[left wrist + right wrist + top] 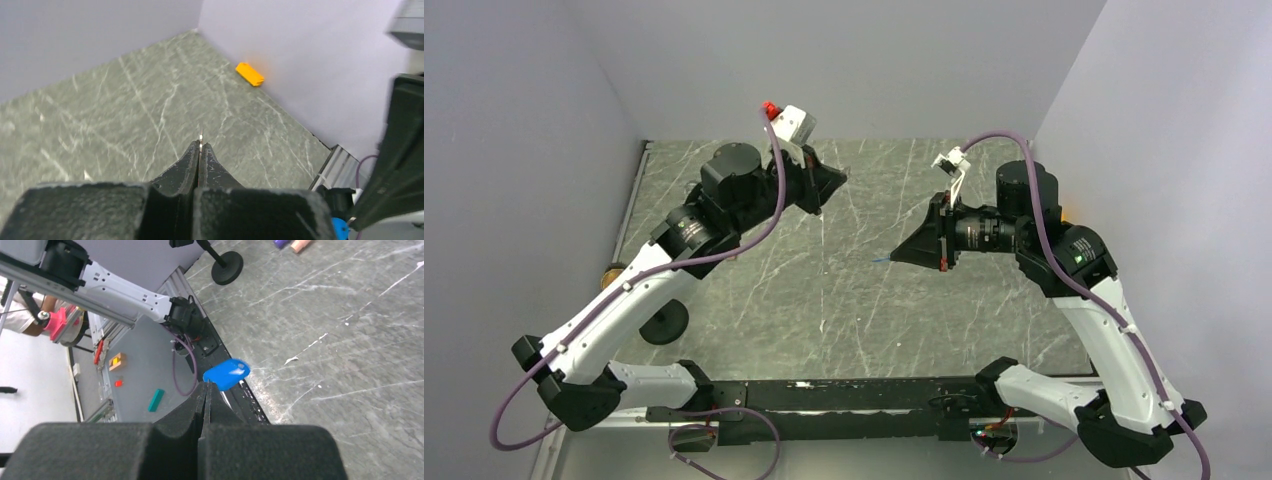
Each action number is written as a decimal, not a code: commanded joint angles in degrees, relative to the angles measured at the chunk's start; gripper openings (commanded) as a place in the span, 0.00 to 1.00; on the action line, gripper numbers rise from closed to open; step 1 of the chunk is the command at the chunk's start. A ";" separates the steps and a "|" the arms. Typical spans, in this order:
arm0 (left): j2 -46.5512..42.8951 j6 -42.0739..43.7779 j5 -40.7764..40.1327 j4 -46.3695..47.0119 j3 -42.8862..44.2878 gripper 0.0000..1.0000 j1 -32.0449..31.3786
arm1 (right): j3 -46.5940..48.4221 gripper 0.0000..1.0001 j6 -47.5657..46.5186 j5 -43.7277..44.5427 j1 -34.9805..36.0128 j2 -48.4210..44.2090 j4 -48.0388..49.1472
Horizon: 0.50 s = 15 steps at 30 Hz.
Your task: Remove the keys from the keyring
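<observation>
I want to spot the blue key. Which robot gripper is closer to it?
Right. The right gripper holds the blue key at its fingertips. The left gripper is away across the table, shut on a thin silvery piece.

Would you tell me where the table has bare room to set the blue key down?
The widest bare patch of the table lies between the left gripper, the right gripper holding the blue key and the black front rail. The far strip along the back wall is free too. The left edge is crowded, around the round black base.
</observation>
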 commanded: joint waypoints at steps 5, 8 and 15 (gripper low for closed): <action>-6.15 -17.55 -7.46 12.13 -15.61 0.00 4.29 | -2.78 0.00 2.10 5.10 0.11 -1.76 2.82; -8.14 -22.58 -6.83 14.95 -21.44 0.00 6.44 | -2.99 0.00 2.39 5.43 0.10 -1.82 3.10; -8.27 -29.78 -4.89 14.75 -30.68 0.00 11.44 | -4.19 0.00 4.09 8.10 0.06 -2.40 4.08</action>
